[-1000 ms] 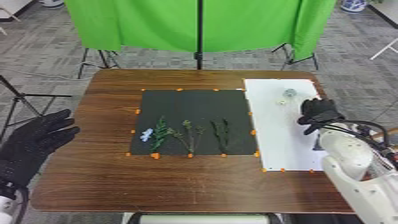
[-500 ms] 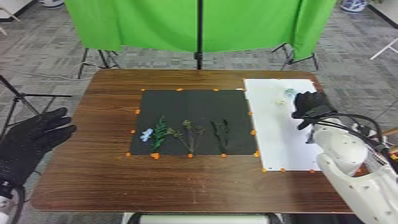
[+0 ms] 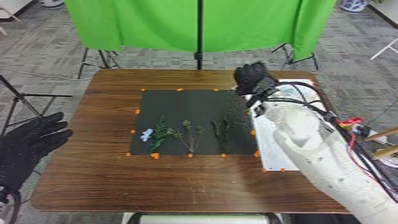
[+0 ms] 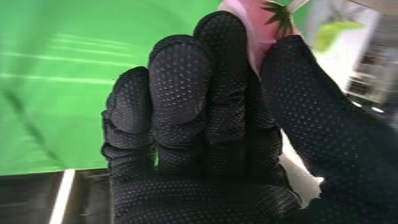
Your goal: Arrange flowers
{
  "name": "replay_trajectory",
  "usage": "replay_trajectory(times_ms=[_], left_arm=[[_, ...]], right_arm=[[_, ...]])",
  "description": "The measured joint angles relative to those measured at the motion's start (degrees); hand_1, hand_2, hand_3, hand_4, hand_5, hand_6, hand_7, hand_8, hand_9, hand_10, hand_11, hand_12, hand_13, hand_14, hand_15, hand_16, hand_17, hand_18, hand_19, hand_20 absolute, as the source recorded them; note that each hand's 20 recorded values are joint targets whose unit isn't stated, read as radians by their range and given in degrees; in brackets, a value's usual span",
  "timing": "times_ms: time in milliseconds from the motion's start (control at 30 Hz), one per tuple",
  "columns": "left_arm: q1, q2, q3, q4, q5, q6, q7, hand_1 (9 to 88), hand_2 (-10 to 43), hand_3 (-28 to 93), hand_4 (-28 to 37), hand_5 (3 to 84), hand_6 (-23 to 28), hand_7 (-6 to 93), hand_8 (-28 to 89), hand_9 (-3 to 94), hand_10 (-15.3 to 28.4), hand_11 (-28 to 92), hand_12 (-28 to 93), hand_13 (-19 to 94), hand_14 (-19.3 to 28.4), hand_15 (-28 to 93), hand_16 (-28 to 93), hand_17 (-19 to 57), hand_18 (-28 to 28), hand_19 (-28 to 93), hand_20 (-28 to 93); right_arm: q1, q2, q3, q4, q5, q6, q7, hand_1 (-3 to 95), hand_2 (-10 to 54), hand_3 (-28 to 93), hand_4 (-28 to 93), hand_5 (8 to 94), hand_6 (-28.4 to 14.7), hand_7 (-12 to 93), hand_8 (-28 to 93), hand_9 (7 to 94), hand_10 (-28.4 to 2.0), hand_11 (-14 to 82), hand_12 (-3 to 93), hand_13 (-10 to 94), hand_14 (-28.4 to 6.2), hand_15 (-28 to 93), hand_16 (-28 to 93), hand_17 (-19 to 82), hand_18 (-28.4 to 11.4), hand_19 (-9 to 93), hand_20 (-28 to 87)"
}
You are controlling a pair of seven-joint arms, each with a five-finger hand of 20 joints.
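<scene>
My right hand [image 3: 252, 79] is above the top right corner of the black sheet [image 3: 178, 105]. In the right wrist view, my right hand [image 4: 182, 95] has a pink flower [image 4: 259, 25] with a green sepal pinched between thumb and finger. Faint feathery greenery [image 3: 235, 111] shows below that hand in the head view; whether it is held I cannot tell. On the sheet lie a pale blue flower [image 3: 147, 134], a green fern sprig [image 3: 160, 136], a branching sprig [image 3: 190, 136] and a dark leafy stem [image 3: 220, 135]. My left hand [image 3: 35, 142] stays open beyond the table's left edge.
The white board [image 3: 277, 157] lies to the right of the black sheet, partly under my right arm. Orange tabs [image 3: 155, 156] line the sheet's edges. A red connector sits in my right arm's wiring. A green cloth [image 3: 151, 25] hangs behind the brown table [image 3: 178, 187].
My right hand has moved left and away from the robot, from over the white board to the black sheet's far right corner. Faint greenery now shows below it. The left hand has barely shifted.
</scene>
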Motion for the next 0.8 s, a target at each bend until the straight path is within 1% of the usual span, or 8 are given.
replay_trajectory(times_ms=[167,367,467,533,633,800], left_arm=[[-0.79,0.22,0.85,0.10,0.01,-0.02,-0.14,29.2,4.3,71,-25.1,40.5,3.7,22.6,-12,36.2,11.3,29,15,29,15.2,42,-4,-5.7,22.3,52,1],[-2.17,1.28,2.52,0.28,0.05,-0.05,-0.24,29.0,4.0,71,-25.5,40.4,3.3,24.2,-13,36.5,11.0,31,15,29,15.3,43,-5,-5.6,22.3,52,0],[-3.41,1.86,3.60,0.61,0.05,-0.10,-0.56,29.0,4.1,71,-25.7,40.4,3.2,24.8,-13,36.6,10.7,32,15,30,15.2,45,-5,-5.6,22.3,52,0],[-4.25,2.24,4.16,0.84,0.05,-0.11,-0.65,29.1,4.0,71,-25.7,40.0,2.6,26.9,-14,36.8,10.3,34,14,30,14.9,47,-6,-5.5,22.4,53,0],[-5.01,2.81,4.61,1.02,0.05,-0.16,-0.73,29.0,4.0,71,-25.7,40.0,2.4,27.4,-15,36.9,10.2,34,14,30,14.9,47,-7,-5.5,22.4,53,0],[-6.80,3.84,5.62,1.86,0.03,-0.50,-1.13,29.0,4.0,71,-25.8,39.7,1.9,28.5,-15,37.1,9.7,36,13,31,14.1,49,-7,-5.4,22.3,53,0]], right_arm=[[6.08,-8.67,-3.86,7.76,-3.03,-0.48,-4.80,45.8,-9.5,86,-28,72.4,0.5,48,-14,87.6,-2.7,18.7,48.2,76,-1.9,54,36,33,-16.5,83,40],[8.02,-18.22,-4.88,13.10,-10.59,-2.78,-8.29,46.3,-9.5,85,-28,72.3,0.5,48,-14,87.4,-2.8,18.6,48.1,76,-2.0,54,36,33,-16.3,82,39],[8.09,-22.12,-5.46,15.62,-13.16,-3.30,-9.00,46.4,-9.5,85,-28,72.0,0.7,48,-14,87.2,-2.9,18.4,47.8,76,-2.1,54,36,33,-16.3,82,39],[8.07,-24.16,-6.07,17.02,-14.50,-3.55,-9.42,46.5,-9.5,85,-28,72.0,0.6,48,-14,87.1,-2.8,18.4,47.9,76,-2.0,54,36,33,-16.3,82,39],[7.81,-26.46,-6.82,18.52,-16.61,-3.56,-10.13,46.7,-9.5,84,-28,71.7,0.6,48,-14,87.0,-2.9,18.3,47.7,75,-2.0,54,36,33,-16.2,82,39],[7.32,-29.97,-6.09,22.42,-18.13,-2.21,-13.22,47.1,-9.5,83,-28,71.0,1.0,48,-14,86.2,-3.0,18.4,47.8,75,-1.8,54,36,32,-16.3,82,39]])
